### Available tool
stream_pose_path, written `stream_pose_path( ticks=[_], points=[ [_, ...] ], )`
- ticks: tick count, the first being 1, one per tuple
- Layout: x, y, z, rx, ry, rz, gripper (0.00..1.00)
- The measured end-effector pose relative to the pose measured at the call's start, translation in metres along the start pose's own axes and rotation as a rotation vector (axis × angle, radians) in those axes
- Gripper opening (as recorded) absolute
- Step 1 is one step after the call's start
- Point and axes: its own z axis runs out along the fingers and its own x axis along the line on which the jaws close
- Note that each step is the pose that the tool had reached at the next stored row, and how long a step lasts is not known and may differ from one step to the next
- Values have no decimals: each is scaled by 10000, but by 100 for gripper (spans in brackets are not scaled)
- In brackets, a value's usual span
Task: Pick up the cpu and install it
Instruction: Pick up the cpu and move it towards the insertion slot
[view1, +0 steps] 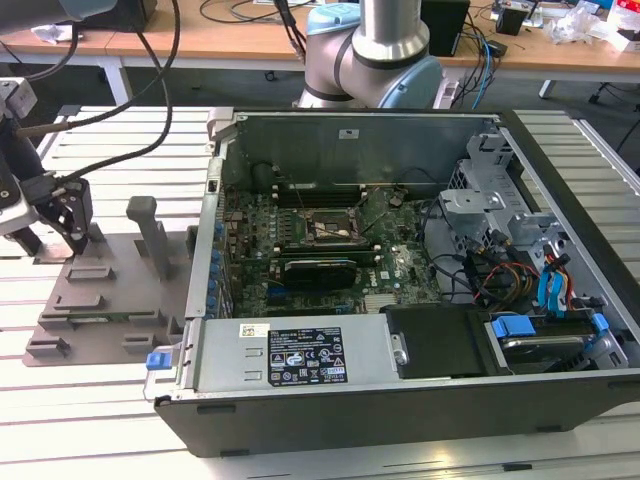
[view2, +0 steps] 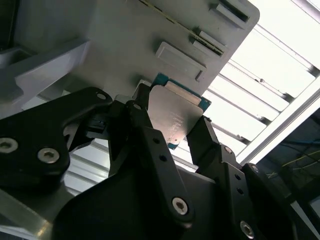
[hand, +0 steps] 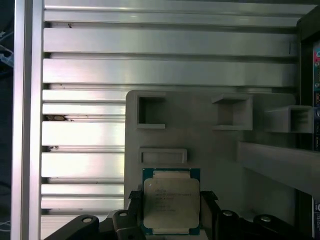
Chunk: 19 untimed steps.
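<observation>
The tool (view2: 172, 120) hangs low over the grey fixture tray (view1: 105, 300) at the exterior view's left, well apart from the open computer case (view1: 400, 395). In both wrist views its black fingers (view2: 146, 132) stand one on each side of the cpu (hand: 171, 200), narrowed until each sits against an opposite edge of the chip, so the tool has the cpu between them. The silvery top plate faces up, with a thin green border showing around it. The cpu is over the far-left part of the tray, just beside a small raised rectangular block (hand: 163, 155). Whether it rests in its seat or is lifted clear of it, I cannot tell.

The tray lies flat on the slatted aluminium bench (view1: 130, 140), touching the left wall of the case. Several empty rectangular pockets (hand: 151, 111) stand along the tray, and an upright post (view1: 148, 225) rises from it.

The case lies on its side with its cover off. The green motherboard (view1: 300, 275) is on the case floor, and the black socket frame (view1: 335, 232) is near its middle. The arm (view1: 385, 50) rises behind the far wall of the case, in front of a wooden desk (view1: 250, 45) strewn with cables.
</observation>
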Motion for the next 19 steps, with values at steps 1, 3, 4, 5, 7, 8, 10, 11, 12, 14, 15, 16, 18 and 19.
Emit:
stream_pose_path(
  ticks=[1, 3, 4, 5, 7, 8, 10, 11, 12, 14, 15, 16, 18, 19],
  points=[
    [0, 0, -21, 0, 0, 0, 55],
    [-1, 1, -61, 0, -1, 0, 55],
    [-2, 1, -76, 0, -1, 0, 55],
    [-2, 1, -89, 0, 0, 0, 55],
    [-3, 2, -113, 0, 0, 0, 55],
    [-3, 2, -128, 0, 0, 0, 55],
    [-4, 3, -175, 0, 0, 1, 55],
    [-5, 3, -202, -1, 0, 0, 55],
    [-6, 4, -220, 0, 0, 0, 55],
    [-6, 4, -263, 0, 0, 0, 55],
    [-7, 5, -282, 0, 0, 0, 55],
    [-7, 5, -297, 0, 0, 0, 55],
    [-9, 6, -355, -1, -1, 0, 55],
    [-10, 7, -386, 0, -1, 0, 55]
  ],
)
